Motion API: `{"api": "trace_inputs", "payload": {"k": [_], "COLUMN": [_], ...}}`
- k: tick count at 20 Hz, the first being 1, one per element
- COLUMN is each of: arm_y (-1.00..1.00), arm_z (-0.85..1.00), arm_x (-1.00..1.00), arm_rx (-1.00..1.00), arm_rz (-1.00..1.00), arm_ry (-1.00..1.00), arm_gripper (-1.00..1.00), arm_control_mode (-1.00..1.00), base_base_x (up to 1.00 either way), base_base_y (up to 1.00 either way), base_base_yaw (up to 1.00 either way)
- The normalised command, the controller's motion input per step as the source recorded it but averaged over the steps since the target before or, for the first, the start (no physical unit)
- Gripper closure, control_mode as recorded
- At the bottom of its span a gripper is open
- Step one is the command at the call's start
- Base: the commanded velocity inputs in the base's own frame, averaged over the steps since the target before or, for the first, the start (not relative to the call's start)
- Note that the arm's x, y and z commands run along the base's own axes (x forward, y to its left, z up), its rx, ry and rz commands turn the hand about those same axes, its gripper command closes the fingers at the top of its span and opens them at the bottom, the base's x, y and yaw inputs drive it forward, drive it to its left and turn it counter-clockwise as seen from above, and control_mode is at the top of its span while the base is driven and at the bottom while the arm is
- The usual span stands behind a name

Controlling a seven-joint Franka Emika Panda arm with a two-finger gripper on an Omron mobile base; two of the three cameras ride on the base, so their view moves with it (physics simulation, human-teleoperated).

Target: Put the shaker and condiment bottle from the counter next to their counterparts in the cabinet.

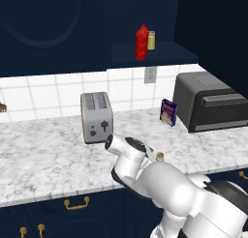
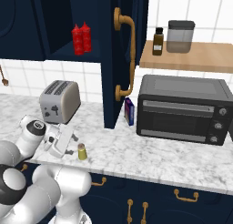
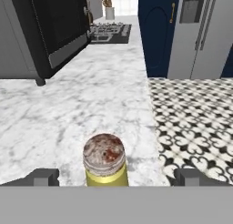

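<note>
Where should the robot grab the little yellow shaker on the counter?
Around the shaker's round yellow body, just under the cap. It stands upright near the counter's front edge, so coming in level from the side probably works best. The open gripper is still just short of it.

The arm (image 1: 164,184) is glossy white, built of rounded, bulbous links with dark bands at the joints and a dark-rimmed cap at one end. The hand (image 2: 59,141) is a blocky white body with small dark fittings. Two small dark-grey square fingertips (image 3: 43,176) sit at 8 and 4 o'clock in the hand view.
</note>
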Motion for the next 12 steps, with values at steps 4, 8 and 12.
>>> {"api": "trace_inputs", "payload": {"k": [4, 8, 12], "arm_y": [-0.11, -0.09, -0.07], "arm_z": [-0.03, 0.00, 0.00], "arm_x": [0.00, 0.00, 0.00], "arm_rx": [0.03, 0.04, 0.04], "arm_rz": [-0.07, -0.07, -0.08], "arm_ry": [0.00, 0.01, 0.02], "arm_gripper": [-1.00, -1.00, -1.00], "arm_control_mode": [-1.00, -1.00, -1.00], "base_base_x": [0.00, 0.00, 0.00], "base_base_y": [0.00, 0.00, 0.00], "base_base_yaw": [0.00, 0.00, 0.00]}}
